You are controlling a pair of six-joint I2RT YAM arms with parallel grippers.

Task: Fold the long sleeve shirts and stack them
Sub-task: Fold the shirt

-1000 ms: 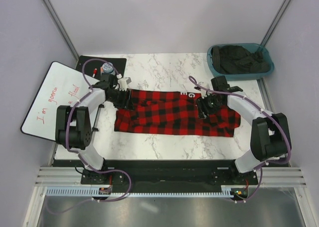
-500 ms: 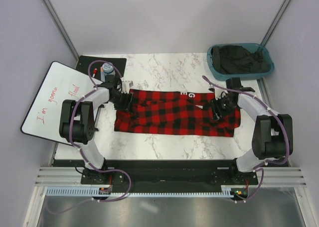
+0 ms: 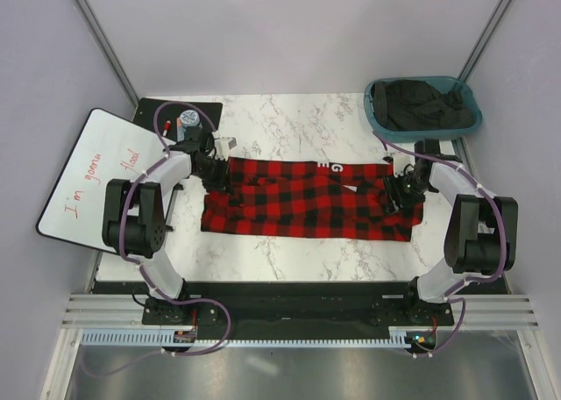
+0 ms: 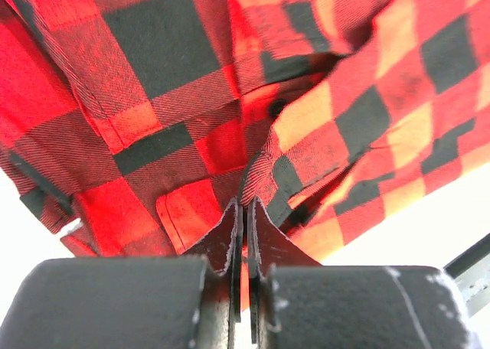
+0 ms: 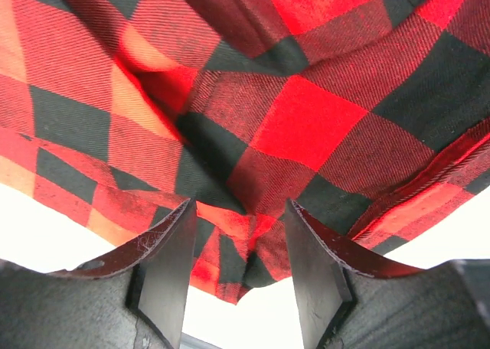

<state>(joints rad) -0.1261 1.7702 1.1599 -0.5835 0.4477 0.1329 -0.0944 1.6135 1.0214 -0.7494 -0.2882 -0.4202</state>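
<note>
Flannel shirt lay as a long, rumpled band across the marble table, with a gripper at each end.
The shirt's near hem ran roughly flat along the table between the two arms. The cloth looked soft, light and limp, bunched in several layers. It would likely sag and lose shape if lifted by one point, so it was best taken at corners or hem edges, both ends at once. Left gripper was closed tight at a fold by the shirt's far left corner; whether cloth was caught between the tips could not be told. Right gripper was partly open, fingers straddling the right-end hem, nothing clamped. Farthest back, a teal bin held a dark garment.
</note>
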